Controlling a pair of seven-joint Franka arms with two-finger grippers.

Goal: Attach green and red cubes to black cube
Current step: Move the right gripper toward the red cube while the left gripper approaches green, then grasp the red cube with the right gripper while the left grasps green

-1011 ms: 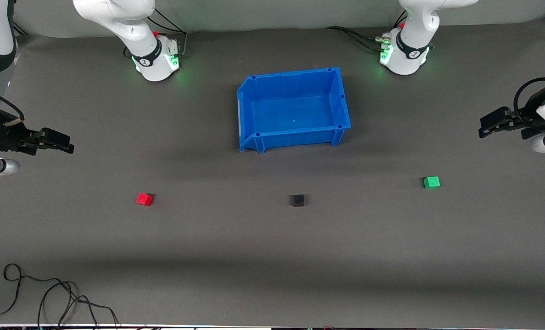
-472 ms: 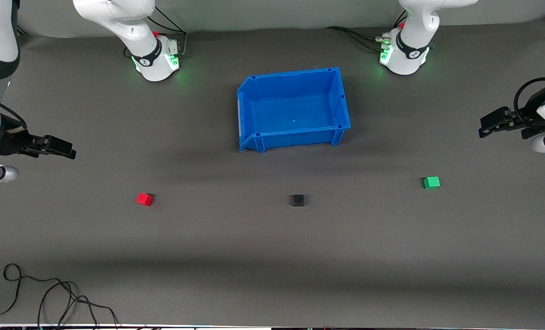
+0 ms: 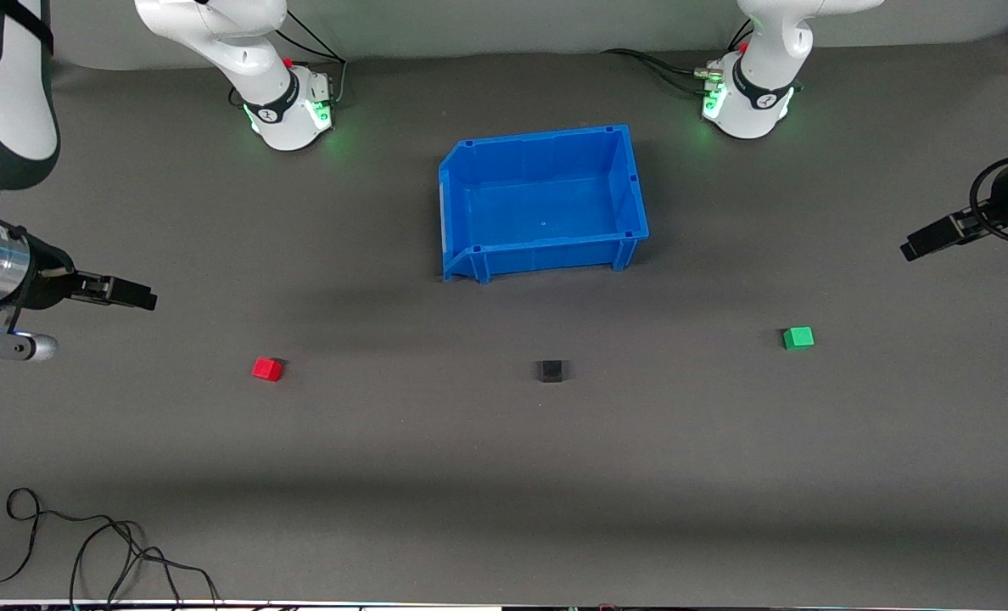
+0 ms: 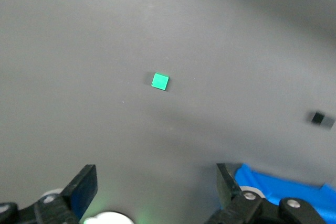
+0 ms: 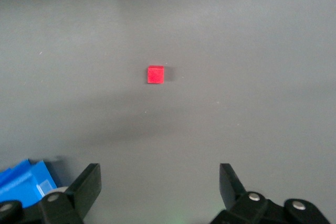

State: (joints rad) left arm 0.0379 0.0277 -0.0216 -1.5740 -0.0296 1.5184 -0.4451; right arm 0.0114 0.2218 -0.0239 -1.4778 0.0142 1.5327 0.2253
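A loose cable (image 3: 88, 543) lies on the desk (image 3: 504, 475) at the edge nearest the front camera, toward the right arm's end. Farther in, three cubes sit well apart in a rough row: the red cube (image 3: 267, 368) toward the right arm's end, the black cube (image 3: 551, 371) in the middle, the green cube (image 3: 798, 338) toward the left arm's end. The blue bin (image 3: 631, 182) stands farther still. The right hand (image 3: 135, 297) hangs over bare desk with fingers spread wide, holding nothing. The left hand (image 3: 924, 242) does likewise at its end.
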